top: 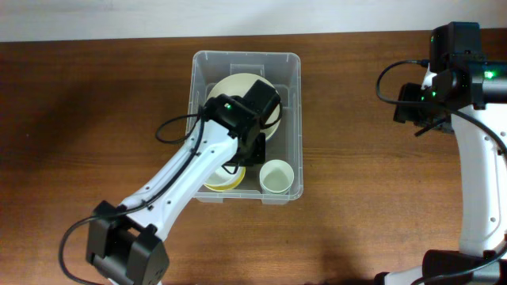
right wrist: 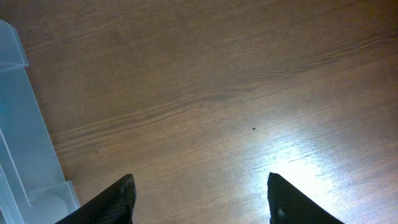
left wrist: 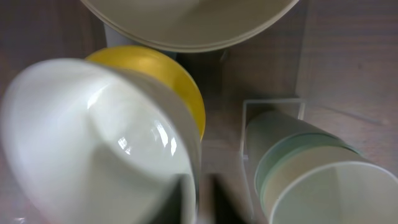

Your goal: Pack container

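The clear container (top: 295, 119) stands mid-table with my left arm reaching down into it. Inside are a cream plate (left wrist: 186, 25) at the far end, a yellow bowl (left wrist: 177, 78), and stacked pale cups (left wrist: 311, 174) in the near right corner. A white bowl (left wrist: 93, 137) rests tilted over the yellow bowl. My left gripper (left wrist: 202, 202) straddles the white bowl's rim, its jaws slightly parted, with a thin gap showing beside the rim. My right gripper (right wrist: 199, 199) hangs open and empty over bare wood, right of the container.
The container's corner (right wrist: 18, 155) shows at the left edge of the right wrist view. Bare brown table (top: 95, 119) lies on both sides of the container. The right arm (top: 444, 87) stands at the far right.
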